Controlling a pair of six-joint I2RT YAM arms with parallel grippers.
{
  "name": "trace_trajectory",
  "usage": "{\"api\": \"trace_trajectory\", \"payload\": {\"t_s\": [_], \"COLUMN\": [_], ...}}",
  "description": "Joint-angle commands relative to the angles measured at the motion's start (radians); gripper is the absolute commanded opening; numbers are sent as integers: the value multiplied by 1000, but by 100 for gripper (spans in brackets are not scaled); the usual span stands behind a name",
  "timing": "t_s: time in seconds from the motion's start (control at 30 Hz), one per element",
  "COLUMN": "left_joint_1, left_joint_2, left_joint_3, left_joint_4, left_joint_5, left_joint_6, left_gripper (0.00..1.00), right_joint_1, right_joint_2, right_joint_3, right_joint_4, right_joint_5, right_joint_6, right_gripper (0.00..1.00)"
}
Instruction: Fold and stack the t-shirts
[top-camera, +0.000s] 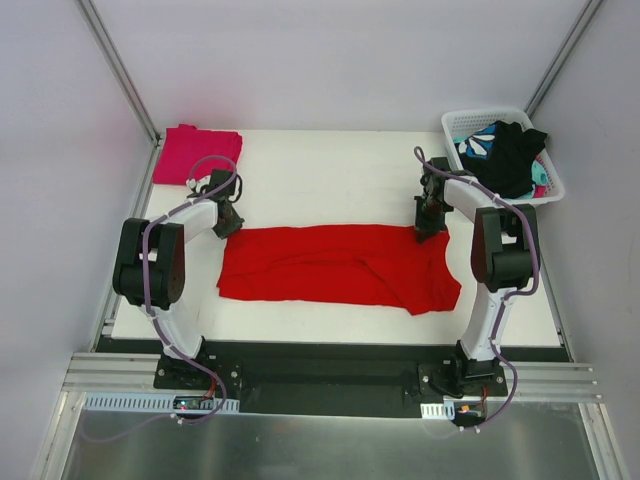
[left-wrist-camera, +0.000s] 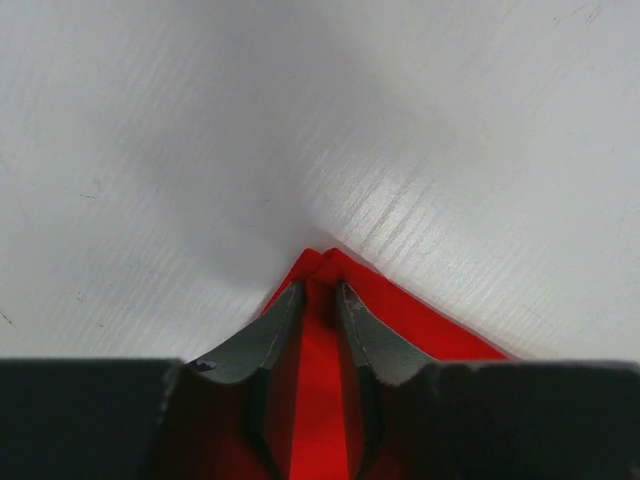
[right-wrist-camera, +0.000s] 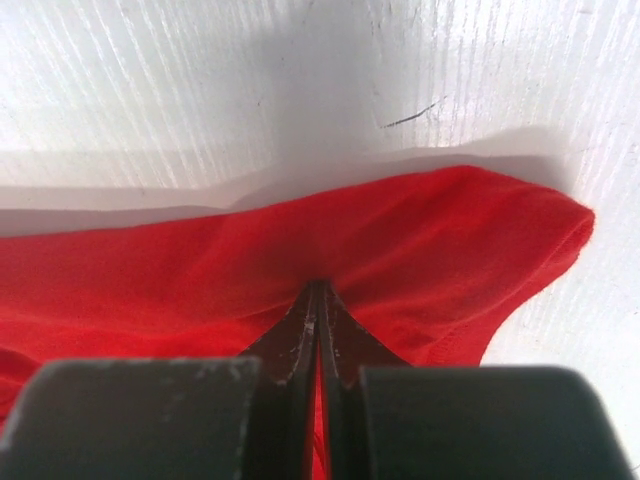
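Red shirt (top-camera: 335, 265) lies spread flat across the middle of the desk (top-camera: 330, 170), half folded into a wide band. Left gripper (left-wrist-camera: 320, 292) pinches its far left corner, jaws narrowed on the cloth. Right gripper (right-wrist-camera: 318, 300) is clamped tight on its far right edge. Pink shirt (top-camera: 197, 154) sits folded at the far left corner; a basket (top-camera: 555, 190) of dark clothes stands at the far right corner.

A robotics lab test cell: a white worktop (top-camera: 330, 170) boxed in by plain white panels on aluminium framing (top-camera: 115, 65), with two arms bolted to a metal rail (top-camera: 330, 385) along the worktop's near edge.
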Motion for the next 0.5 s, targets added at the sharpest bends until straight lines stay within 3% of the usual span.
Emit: {"api": "trace_trajectory", "payload": {"t_s": [0.0, 0.13, 0.47], "left_joint_1": [12, 56, 96], "left_joint_2": [6, 45, 68], "left_joint_3": [60, 126, 171], "left_joint_4": [20, 16, 2], "left_joint_5": [-48, -19, -26], "left_joint_6": [19, 20, 44], "left_gripper": [14, 0, 2], "right_joint_1": [3, 4, 4], "right_joint_2": [-58, -55, -30], "right_joint_3": [-11, -18, -11], "right_joint_4": [-23, -29, -21], "right_joint_5": [-32, -1, -6], "right_joint_6": [-18, -28, -31], "right_gripper": [1, 1, 1]}}
